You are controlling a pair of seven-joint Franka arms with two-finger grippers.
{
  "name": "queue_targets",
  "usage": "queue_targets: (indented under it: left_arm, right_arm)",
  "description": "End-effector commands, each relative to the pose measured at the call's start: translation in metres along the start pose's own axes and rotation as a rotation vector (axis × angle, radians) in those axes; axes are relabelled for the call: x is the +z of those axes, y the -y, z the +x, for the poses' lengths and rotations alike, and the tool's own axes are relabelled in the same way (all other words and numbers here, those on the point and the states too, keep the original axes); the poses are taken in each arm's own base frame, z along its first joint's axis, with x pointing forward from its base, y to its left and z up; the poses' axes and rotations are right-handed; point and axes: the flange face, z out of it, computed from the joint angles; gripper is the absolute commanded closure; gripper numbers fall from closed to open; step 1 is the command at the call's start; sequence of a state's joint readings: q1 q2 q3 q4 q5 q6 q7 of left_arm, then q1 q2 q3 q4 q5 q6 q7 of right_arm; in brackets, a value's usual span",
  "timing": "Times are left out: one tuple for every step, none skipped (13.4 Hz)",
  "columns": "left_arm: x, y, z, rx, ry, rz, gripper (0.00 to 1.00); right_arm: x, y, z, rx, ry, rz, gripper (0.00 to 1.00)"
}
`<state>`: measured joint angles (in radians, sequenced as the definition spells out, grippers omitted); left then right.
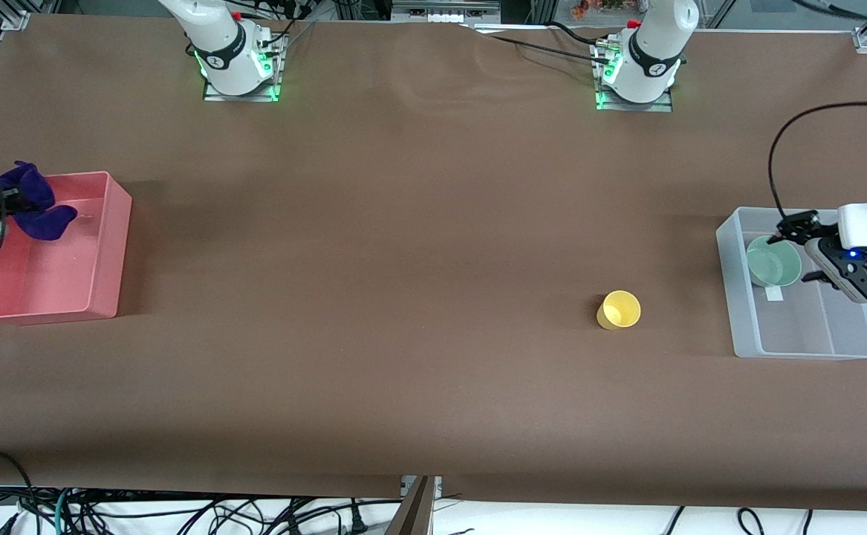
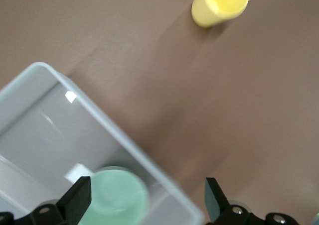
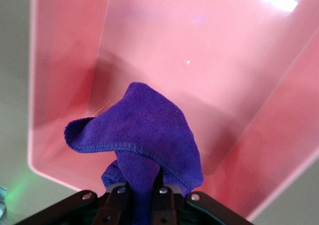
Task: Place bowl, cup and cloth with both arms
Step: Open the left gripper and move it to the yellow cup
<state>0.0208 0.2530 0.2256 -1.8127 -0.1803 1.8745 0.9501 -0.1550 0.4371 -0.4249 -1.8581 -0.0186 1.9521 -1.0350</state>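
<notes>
Purple wrinkled cloth hangs pinched in the right hand over a pink plastic bin. Spread, the left hand flanks a pale mint bowl, perhaps resting in a clear bin; no writing legible.

No readable text, label, brand, number or sign anywhere. Only a small white sticker on the floor of the clear bin, too small to read, showing as a blank white patch beside the bowl in the left wrist view. Round dark marks on both arm bases, not legible.
</notes>
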Motion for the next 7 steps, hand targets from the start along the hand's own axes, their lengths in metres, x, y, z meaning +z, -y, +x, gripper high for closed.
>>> queue_targets:
  left_arm:
    - [0.017,-0.042,0.050,-0.345,0.022,-0.040,0.00]
    - [0.027,-0.064,0.073,-0.455,0.031,-0.042,0.00]
    - [0.036,-0.081,0.093,-0.570,0.024,-0.031,0.00]
    - [0.046,-0.093,0.111,-0.655,0.004,-0.020,0.00]
    - [0.061,-0.104,0.127,-0.716,-0.005,-0.014,0.00]
    - [0.076,-0.101,0.134,-0.795,-0.018,-0.006,0.00]
    - [0.087,-0.096,0.138,-0.832,-0.052,0.005,0.00]
  right_arm:
    - [0.007,0.006,-0.006,-0.013,-0.019,0.003,0.63]
    - [0.003,0.007,-0.006,-0.012,-0.020,0.006,0.02]
    - [-0.010,0.011,-0.002,-0.013,-0.039,-0.004,0.00]
    - [-0.033,0.012,0.002,-0.010,-0.078,-0.018,0.00]
    - [-0.063,0.017,0.010,-0.021,-0.114,-0.027,0.00]
    - [-0.100,0.027,0.024,-0.041,-0.135,-0.044,0.00]
    - [-0.139,0.042,0.040,-0.039,-0.147,-0.056,0.00]
